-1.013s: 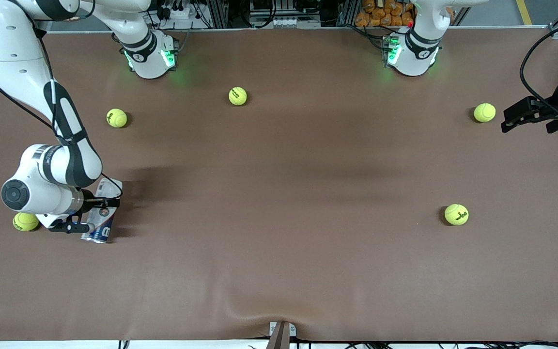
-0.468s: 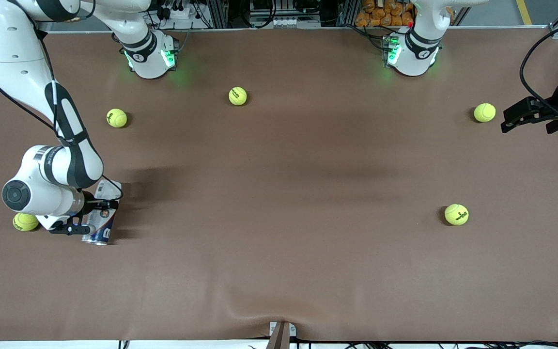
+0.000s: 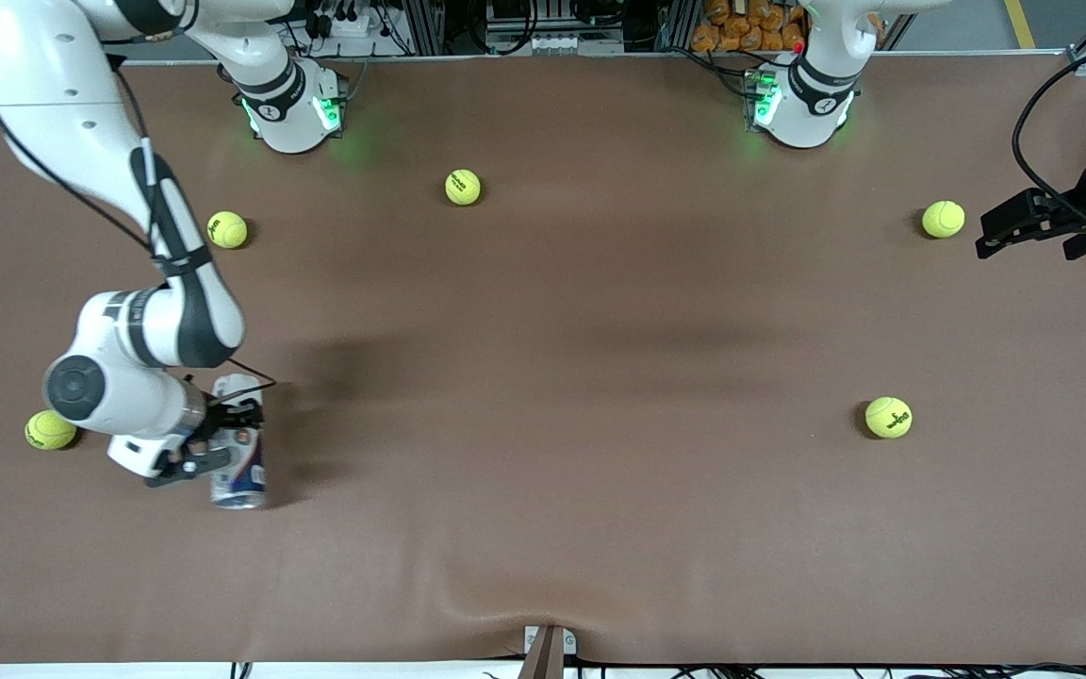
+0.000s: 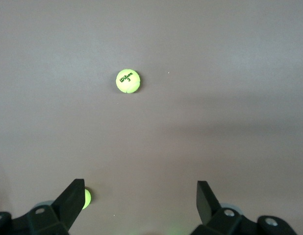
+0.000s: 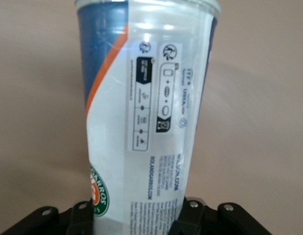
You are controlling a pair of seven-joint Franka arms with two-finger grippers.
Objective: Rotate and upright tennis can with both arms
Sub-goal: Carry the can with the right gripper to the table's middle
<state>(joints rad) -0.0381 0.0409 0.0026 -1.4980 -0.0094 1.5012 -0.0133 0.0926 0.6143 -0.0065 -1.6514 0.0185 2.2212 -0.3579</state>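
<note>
The tennis can (image 3: 239, 455) is a clear cylinder with a white and dark-blue label. It is held over the table at the right arm's end, its long axis running toward the front camera. My right gripper (image 3: 213, 436) is shut on it at mid-length. In the right wrist view the can (image 5: 146, 112) runs out from between the black fingers (image 5: 83, 220), with its round logo beside one of them. My left gripper (image 3: 1000, 231) is open and empty, waiting at the left arm's end of the table beside a tennis ball (image 3: 943, 219).
Several tennis balls lie on the brown table (image 3: 543, 528): one (image 3: 50, 430) close beside the right arm's wrist, one (image 3: 227, 229) and one (image 3: 462, 187) near the bases, one (image 3: 888, 417) toward the left arm's end. The left wrist view shows two balls (image 4: 127, 81) (image 4: 86, 198).
My right arm has carried the can toward the table's middle and toward the front camera, and turned it from slanted to nearly straight. The left arm has not moved.
</note>
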